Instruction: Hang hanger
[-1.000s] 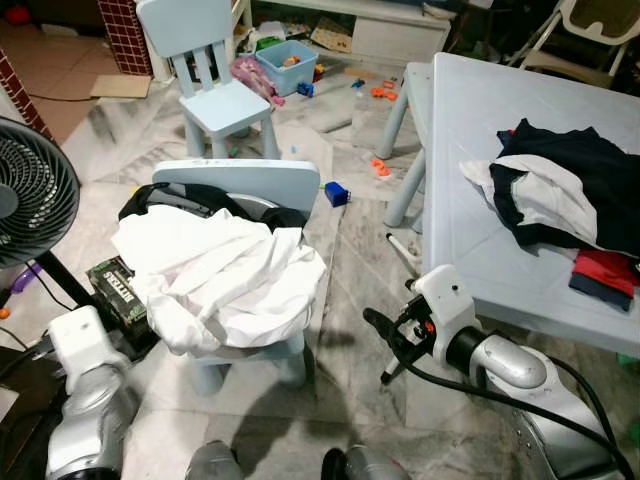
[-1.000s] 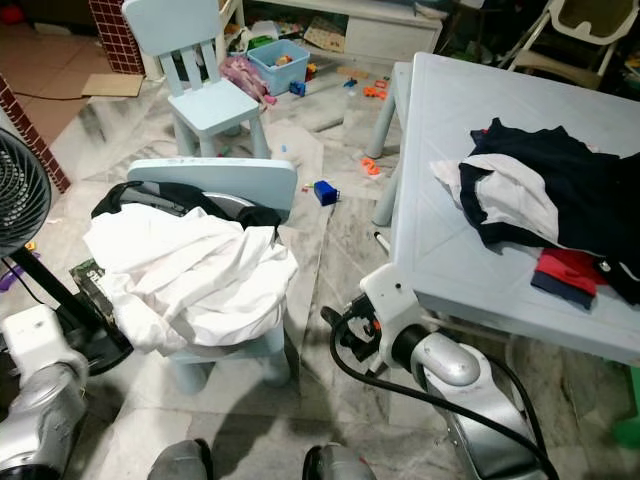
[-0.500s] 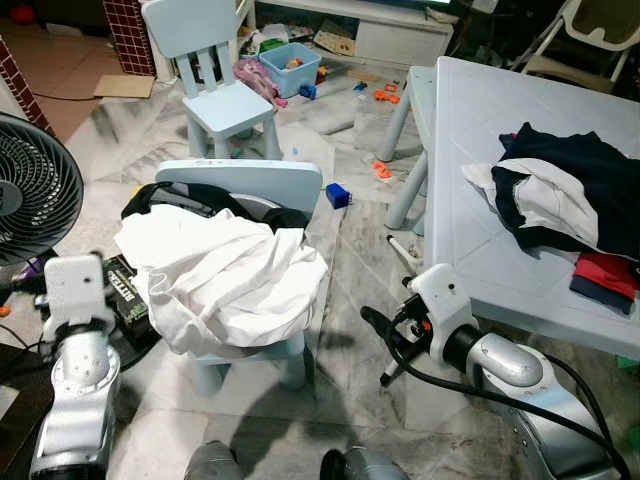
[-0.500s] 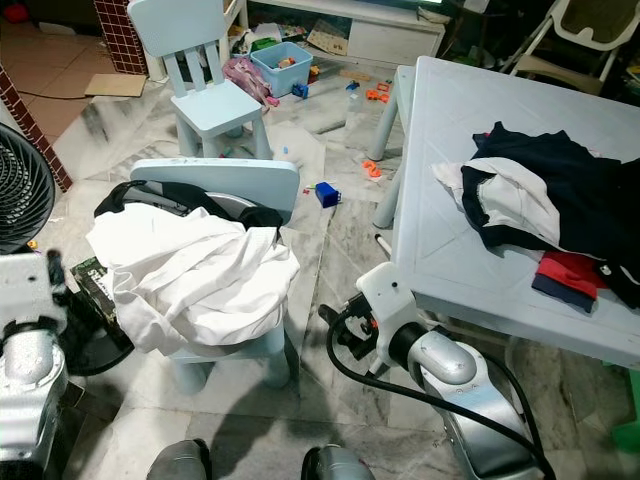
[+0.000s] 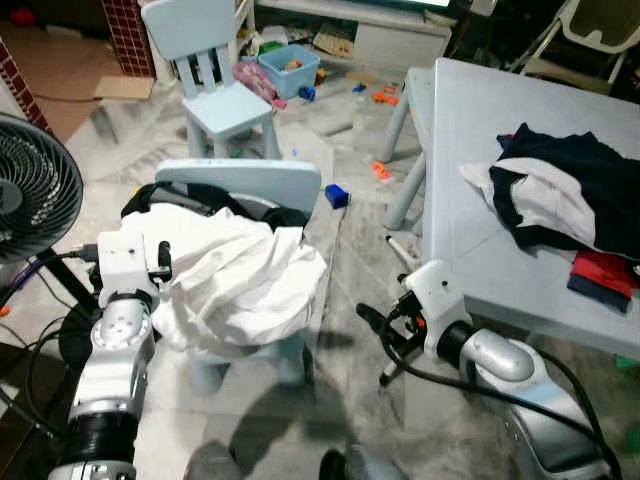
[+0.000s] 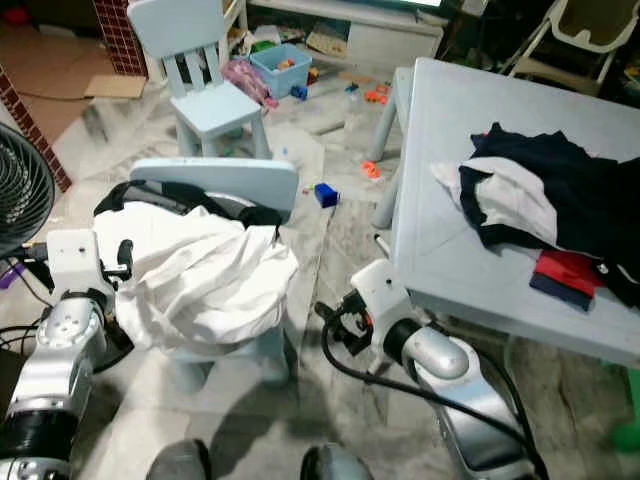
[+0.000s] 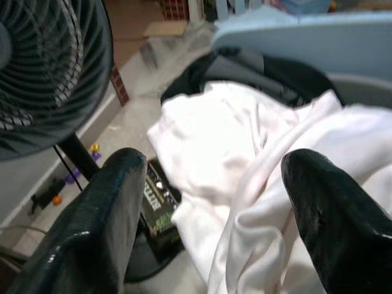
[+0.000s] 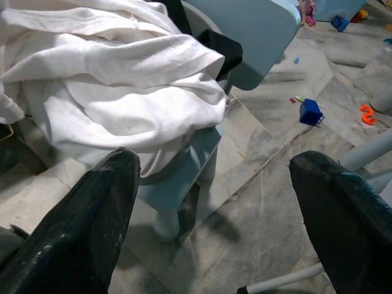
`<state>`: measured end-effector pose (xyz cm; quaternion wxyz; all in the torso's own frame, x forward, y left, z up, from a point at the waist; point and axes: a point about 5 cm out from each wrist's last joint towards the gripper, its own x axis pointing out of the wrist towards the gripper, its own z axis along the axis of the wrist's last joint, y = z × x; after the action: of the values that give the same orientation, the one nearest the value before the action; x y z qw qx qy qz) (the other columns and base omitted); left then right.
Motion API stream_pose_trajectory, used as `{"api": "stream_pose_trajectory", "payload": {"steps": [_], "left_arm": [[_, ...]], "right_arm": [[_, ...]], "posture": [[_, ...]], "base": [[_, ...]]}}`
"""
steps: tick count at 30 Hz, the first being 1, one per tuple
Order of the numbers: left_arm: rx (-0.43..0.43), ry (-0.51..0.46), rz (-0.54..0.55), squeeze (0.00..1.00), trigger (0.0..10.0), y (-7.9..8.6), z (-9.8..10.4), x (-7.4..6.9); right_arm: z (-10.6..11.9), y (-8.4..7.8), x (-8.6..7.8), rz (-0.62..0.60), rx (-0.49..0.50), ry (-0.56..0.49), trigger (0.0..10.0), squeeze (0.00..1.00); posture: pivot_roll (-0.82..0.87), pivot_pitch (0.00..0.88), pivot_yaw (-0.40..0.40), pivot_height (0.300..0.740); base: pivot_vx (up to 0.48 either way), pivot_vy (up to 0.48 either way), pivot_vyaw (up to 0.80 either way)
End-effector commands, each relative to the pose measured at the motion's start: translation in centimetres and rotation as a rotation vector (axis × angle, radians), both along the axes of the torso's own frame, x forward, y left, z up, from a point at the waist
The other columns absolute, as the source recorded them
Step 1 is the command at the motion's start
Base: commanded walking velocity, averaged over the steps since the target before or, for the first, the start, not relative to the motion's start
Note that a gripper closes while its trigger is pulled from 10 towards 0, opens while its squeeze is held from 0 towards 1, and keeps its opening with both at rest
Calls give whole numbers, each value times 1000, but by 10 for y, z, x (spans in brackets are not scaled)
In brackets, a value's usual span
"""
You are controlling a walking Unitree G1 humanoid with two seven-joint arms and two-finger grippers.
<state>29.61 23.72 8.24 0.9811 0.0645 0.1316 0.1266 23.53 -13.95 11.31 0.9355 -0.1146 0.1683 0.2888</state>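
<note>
Left gripper (image 7: 208,202) hangs with fingers spread and empty just beside the white garment (image 5: 235,285) heaped on the small blue chair (image 5: 255,185), dark clothing draped under it against the backrest; you cannot make out a hanger in that pile. Your right gripper (image 8: 214,202), also spread and empty, hovers low over the grey marble floor (image 5: 350,240) between chair and light blue table (image 5: 470,230), which carries dark and red clothes. Note a black fan (image 5: 35,200) at your left, a second blue chair (image 5: 215,95) and scattered toys beyond.
</note>
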Motion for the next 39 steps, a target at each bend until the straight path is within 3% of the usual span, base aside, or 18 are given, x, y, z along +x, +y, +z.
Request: {"api": "stream_pose_trajectory", "payload": {"steps": [1,5,10,11,12,16,22,28,33,39], "left_arm": [[-24,57,-22,0,10000,-4,-9,4],[-46,166,-98,0,10000,-14,-26,15],[-100,280,-237,0,10000,-28,-45,14],[-109,301,-266,0,8157,-29,-49,13],[-111,323,-273,0,0,-29,-53,11],[-106,388,-294,0,0,-27,-69,1],[-123,327,-269,0,0,-22,-69,0],[-148,182,-201,0,0,-12,-51,11],[-141,163,-200,0,0,-9,-47,14],[-176,69,-202,0,0,-11,-24,34]], "right_arm": [[1,-3,0,-6,-4,-3,10000,0],[3,0,1,1,-1,-7,10000,0],[1,-4,-1,-4,-12,-3,10000,0],[1,-4,-1,-5,-14,-2,10000,0],[1,-4,-1,-5,-14,-2,10000,0],[1,-3,0,-2,-15,-5,10000,0],[-1,-2,0,3,-19,-1,10000,0],[-2,2,6,3,-14,-14,10000,0],[-2,3,8,-9,-9,-24,10000,0],[0,-1,11,-57,-5,-50,10000,0]], "posture": [[-41,80,-108,740],[-52,77,-106,740],[-59,75,-103,740],[-59,75,-103,740],[-62,71,-99,740],[-61,67,-95,740],[-48,59,-96,740],[-35,42,-89,740],[-41,31,-67,740],[-43,34,-47,740]], "base": [[0,0,0],[0,0,0],[0,0,0],[0,0,0],[0,0,0],[0,0,0],[0,0,0],[0,0,0],[0,0,0],[0,0,0]]}}
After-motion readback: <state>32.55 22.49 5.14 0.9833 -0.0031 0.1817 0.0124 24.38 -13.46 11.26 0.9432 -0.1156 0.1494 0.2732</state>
